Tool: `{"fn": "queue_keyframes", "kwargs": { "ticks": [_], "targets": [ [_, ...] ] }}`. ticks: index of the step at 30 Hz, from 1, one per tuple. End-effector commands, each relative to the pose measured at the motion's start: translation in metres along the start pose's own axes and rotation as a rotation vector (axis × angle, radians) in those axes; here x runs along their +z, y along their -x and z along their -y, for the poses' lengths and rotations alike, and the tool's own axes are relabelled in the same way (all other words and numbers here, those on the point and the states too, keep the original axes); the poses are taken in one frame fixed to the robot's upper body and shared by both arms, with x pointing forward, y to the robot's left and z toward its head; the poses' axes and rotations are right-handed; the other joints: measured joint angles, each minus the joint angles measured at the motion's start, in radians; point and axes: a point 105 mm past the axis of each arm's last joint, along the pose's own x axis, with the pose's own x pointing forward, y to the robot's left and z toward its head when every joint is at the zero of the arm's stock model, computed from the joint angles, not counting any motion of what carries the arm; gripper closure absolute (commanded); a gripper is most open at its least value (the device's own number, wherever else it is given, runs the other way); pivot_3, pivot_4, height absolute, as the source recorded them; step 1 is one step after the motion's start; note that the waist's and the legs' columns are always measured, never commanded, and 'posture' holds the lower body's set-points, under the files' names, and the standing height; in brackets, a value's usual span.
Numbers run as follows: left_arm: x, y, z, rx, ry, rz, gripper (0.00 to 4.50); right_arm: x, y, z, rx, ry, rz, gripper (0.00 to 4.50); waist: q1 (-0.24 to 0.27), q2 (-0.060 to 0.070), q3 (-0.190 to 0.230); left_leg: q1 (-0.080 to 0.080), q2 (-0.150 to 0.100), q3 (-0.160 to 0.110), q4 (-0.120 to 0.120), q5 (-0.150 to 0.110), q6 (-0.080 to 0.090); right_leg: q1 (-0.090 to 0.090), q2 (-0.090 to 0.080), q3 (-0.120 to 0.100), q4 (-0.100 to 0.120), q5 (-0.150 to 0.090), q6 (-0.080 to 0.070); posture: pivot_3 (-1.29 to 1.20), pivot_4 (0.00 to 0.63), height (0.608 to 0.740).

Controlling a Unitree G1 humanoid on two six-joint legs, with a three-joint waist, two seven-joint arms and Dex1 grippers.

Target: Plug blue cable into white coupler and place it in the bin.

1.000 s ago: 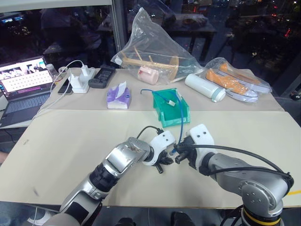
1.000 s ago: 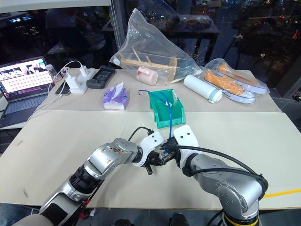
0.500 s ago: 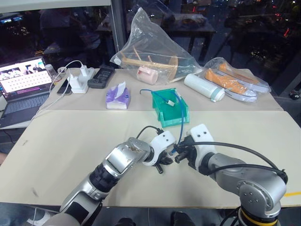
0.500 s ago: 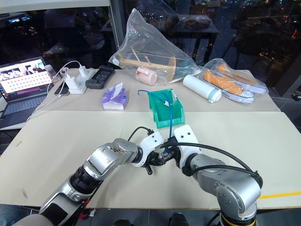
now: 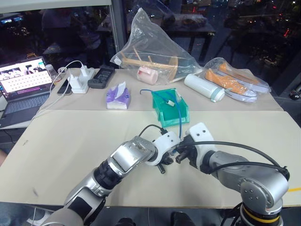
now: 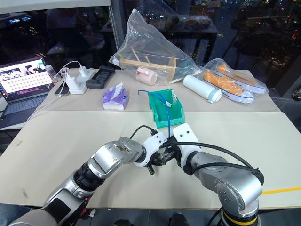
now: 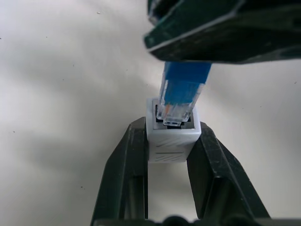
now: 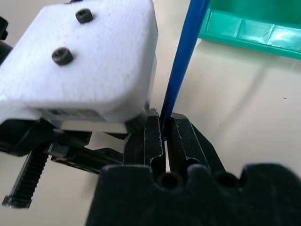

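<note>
Since a second ago my left wrist has tipped slightly. My left gripper [image 7: 171, 141] clamps the white coupler [image 7: 172, 141]; my right gripper [image 8: 164, 136] pinches the blue cable [image 8: 181, 61], plug at the socket mouth, not seated. The bin [image 5: 170, 110] waits at twelve o'clock.

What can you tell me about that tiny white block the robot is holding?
The white coupler is a small boxy piece of glossy white plastic with faint ridges on its side. The left hand clamps it between two black fingers, above the beige table. Its dark socket faces the clear plug of the blue cable, which sits at its mouth.
</note>
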Motion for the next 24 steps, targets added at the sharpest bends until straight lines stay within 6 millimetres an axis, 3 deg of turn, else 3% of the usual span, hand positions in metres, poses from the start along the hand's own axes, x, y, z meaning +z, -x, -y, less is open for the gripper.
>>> {"fn": "queue_keyframes", "kwargs": {
  "ticks": [1, 12, 24],
  "targets": [
    [-0.007, -0.004, 0.0, 0.022, 0.001, -0.05, 3.84, -0.016, -0.004, -0.018, 0.099, -0.029, -0.073, 4.5, -0.001, 0.0, 0.0, 0.0, 0.0, 0.0, 0.0, 0.0, 0.0, 0.0, 0.0, 0.0, 0.0, 0.0, 0.0, 0.0, 0.15, 0.74],
    [-0.008, -0.002, 0.002, 0.026, 0.021, -0.065, 3.84, -0.031, -0.007, -0.024, 0.114, -0.179, -0.081, 4.5, -0.012, 0.001, -0.007, 0.003, 0.0, 0.0, -0.006, 0.002, -0.003, 0.001, 0.0, 0.0, 0.0, 0.0, -0.001, 0.0, 0.15, 0.74],
    [-0.006, -0.003, 0.005, 0.025, 0.037, -0.059, 3.84, -0.037, -0.016, -0.029, 0.167, -0.174, -0.127, 4.5, -0.023, 0.001, -0.011, 0.004, 0.0, 0.0, -0.007, 0.002, -0.003, 0.001, 0.0, 0.0, 0.0, -0.001, -0.001, 0.0, 0.15, 0.74]
  ]
}}
